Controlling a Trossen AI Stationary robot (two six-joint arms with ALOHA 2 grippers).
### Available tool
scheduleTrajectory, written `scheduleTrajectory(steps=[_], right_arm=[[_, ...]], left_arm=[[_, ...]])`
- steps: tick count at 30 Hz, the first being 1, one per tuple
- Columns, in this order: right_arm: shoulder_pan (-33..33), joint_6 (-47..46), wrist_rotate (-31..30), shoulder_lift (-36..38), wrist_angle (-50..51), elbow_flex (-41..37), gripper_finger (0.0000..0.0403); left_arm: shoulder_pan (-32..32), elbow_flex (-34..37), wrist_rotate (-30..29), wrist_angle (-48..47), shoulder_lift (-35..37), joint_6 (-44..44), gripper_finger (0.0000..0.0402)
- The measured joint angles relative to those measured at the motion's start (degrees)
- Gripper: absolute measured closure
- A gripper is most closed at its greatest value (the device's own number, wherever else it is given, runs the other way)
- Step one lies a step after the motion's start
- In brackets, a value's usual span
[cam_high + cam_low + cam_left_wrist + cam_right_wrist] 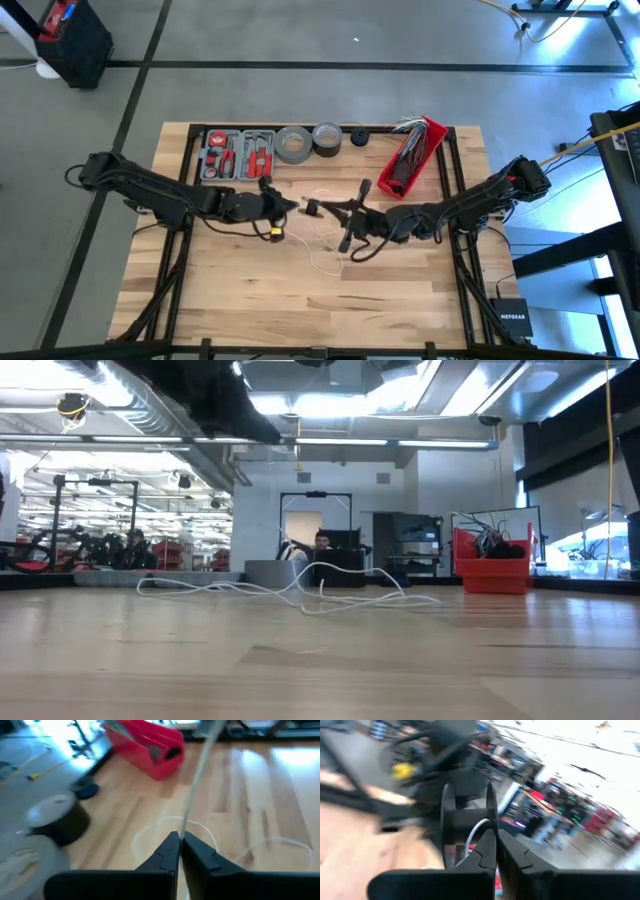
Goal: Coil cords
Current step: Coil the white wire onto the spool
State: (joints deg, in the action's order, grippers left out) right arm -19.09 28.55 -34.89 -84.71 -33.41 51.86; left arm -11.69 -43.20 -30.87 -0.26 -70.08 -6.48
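Left gripper (179, 840) fingers were seen pressed together on the long, very thin white cable (197, 775), which ran straight out from the fingertips toward the red plastic bin (145, 745). Right gripper (495, 837) fingers were seen closed on the rim of a black spool-like piece (467, 815). Loose loops were left on the wooden table (400, 290) between both grippers, slightly nearer the right one. Both arms were stretched inward, well above mid-table
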Motion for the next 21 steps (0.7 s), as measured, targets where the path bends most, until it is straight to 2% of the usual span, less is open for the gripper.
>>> scheduleTrajectory(steps=[4,9,12,17,19,21], right_arm=[[0.4,2.1,1.9,0.0,3.8,0.0,0.0399],[2.2,2.0,-3.9,-0.7,7.7,0.0,0.0399],[3.4,1.9,-5.2,-2.2,9.0,0.0,0.0399],[4.5,1.4,-11.2,-5.0,8.1,0.0,0.0398],[4.6,0.9,-11.5,-5.6,6.1,0.0,0.0398],[4.6,-0.2,-9.1,-6.3,3.3,0.1,0.0398]], left_arm=[[-2.0,0.0,-0.7,-0.2,4.6,-1.7,0.0395],[-5.0,0.0,-0.7,0.8,7.2,-1.9,0.0397],[-5.6,0.0,-0.3,4.6,6.8,0.5,0.0398],[-5.1,0.0,5.1,9.6,4.8,3.8,0.0396],[-4.7,0.0,5.3,12.1,3.6,4.2,0.0398],[-4.1,0.0,5.8,15.5,1.9,4.4,0.0399]])
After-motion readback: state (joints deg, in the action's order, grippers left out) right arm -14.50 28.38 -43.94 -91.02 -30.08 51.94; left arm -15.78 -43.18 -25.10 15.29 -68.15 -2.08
